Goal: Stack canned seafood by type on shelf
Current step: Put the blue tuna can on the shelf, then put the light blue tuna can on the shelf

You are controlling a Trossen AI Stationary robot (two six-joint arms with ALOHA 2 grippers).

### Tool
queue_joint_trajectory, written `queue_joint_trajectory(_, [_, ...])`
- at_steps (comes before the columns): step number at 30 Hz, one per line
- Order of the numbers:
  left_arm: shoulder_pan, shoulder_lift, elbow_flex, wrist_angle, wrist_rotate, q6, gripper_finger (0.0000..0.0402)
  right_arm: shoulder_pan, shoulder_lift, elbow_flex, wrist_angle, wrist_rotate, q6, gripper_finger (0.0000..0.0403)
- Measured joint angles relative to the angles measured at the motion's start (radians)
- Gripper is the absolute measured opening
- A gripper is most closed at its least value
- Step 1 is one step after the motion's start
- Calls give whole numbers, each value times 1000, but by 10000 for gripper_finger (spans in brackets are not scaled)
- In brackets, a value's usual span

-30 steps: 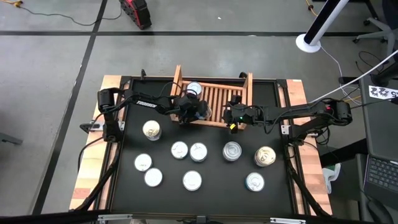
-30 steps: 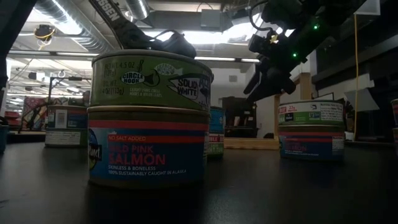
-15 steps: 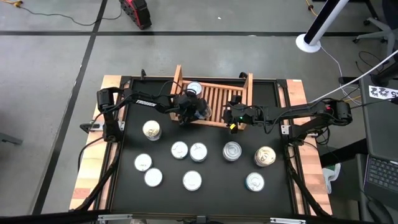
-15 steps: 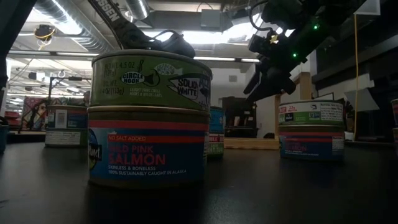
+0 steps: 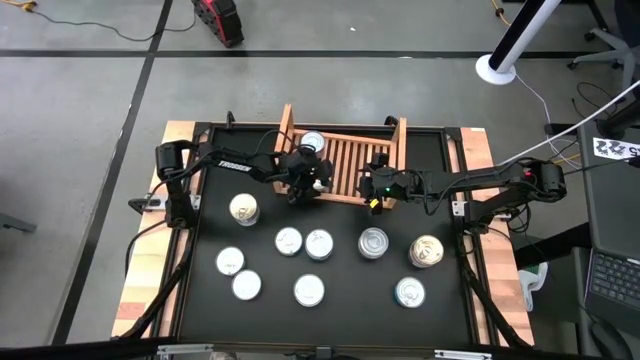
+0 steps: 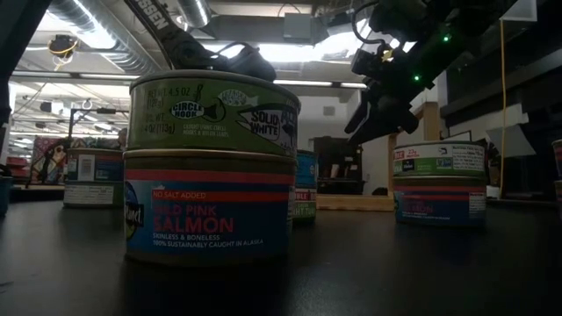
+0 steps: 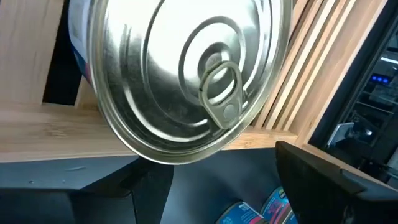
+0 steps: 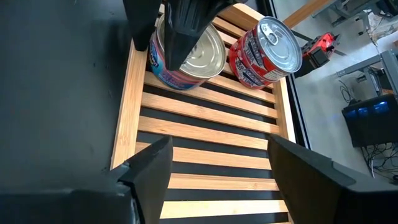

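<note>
You are early in the job: three tins stand on the shelf (image 5: 365, 160), which sits at the table's 12 o'clock, and the rest wait on the black table (image 5: 270, 320).

In the right wrist view, a stack of two red-labelled tins (image 8: 266, 43) and a pink-and-blue tin (image 8: 199, 62) stand just beside each other on the slats at the shelf's 9 o'clock end. In the high view the red stack lies toward 12 o'clock of the other. They appear to be two kinds, and a stack of the red type is already built there.

The left gripper (image 5: 305, 183) hangs over the pink-and-blue tin with its fingers spread wide on either side. The tin sits flat on the slats and no clamp shows.

The right gripper (image 5: 375, 190) waits at the shelf's 6 o'clock edge with its fingers apart, holding nothing.

About nine spots of loose tins (image 5: 289, 241) spread from 8 o'clock to 4 o'clock below the shelf. The low view shows that at least two are mixed stacks: a green solid white tin (image 6: 215, 110) rides on a pink salmon tin (image 6: 206, 206). Sorting those looks like most of the work left.

The tins are low, round and flat, with silvery ridged lids and ring pulls.
</note>
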Motion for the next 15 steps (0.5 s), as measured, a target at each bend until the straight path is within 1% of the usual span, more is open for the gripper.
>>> queue_joint_trajectory(5, [-16,-18,0,3,36,39,267,0,0,0,0,0,0,262])
queue_joint_trajectory(15, [-86,-178,0,2,39,259,267,0,0,0,0,-1,0,262])
